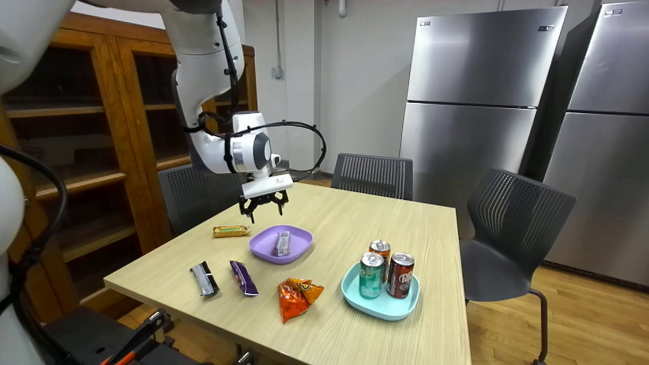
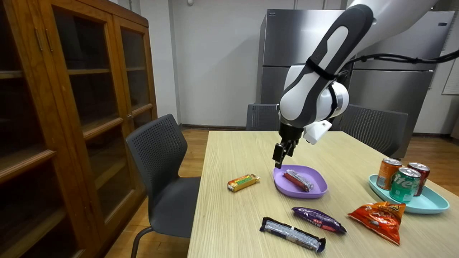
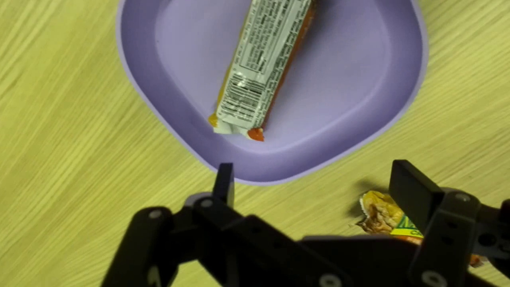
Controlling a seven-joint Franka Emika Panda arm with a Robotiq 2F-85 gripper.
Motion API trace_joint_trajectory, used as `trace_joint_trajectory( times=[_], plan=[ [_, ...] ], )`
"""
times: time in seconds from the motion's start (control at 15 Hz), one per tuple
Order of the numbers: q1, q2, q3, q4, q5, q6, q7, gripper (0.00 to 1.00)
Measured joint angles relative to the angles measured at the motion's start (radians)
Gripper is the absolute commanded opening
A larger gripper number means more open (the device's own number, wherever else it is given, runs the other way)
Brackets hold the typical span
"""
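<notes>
My gripper (image 1: 266, 218) is open and empty, above the table by the purple plate; it also shows in an exterior view (image 2: 278, 165) and the wrist view (image 3: 312, 164). The purple plate (image 1: 263, 244) (image 2: 317, 177) (image 3: 342, 79) holds a wrapped bar (image 1: 282, 244) (image 2: 298, 180) (image 3: 261, 67), with its white printed, barcoded side up in the wrist view. A yellow wrapped bar (image 1: 231, 231) (image 2: 243, 182) lies on the table beside the plate. In the wrist view this yellow bar (image 3: 380, 213) is partly hidden behind a finger. The gripper touches nothing visible.
A silver-black bar (image 1: 205, 279), a purple bar (image 1: 244, 278) and an orange snack bag (image 1: 299, 296) lie nearer the table's edge. A teal tray (image 1: 380, 308) holds a green can (image 1: 371, 276), an orange can (image 1: 380, 248) and a dark red can (image 1: 400, 276). Chairs (image 1: 372, 175) surround the table.
</notes>
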Motion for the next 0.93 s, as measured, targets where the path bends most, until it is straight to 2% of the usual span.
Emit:
trace_joint_trajectory(
  times=[0.47,0.93],
  plan=[
    [-0.002,-0.016,0.091,-0.038,-0.011,0.0,-0.112,1.0],
    [-0.003,-0.007,0.091,-0.039,-0.011,0.0,-0.113,1.0]
  ],
)
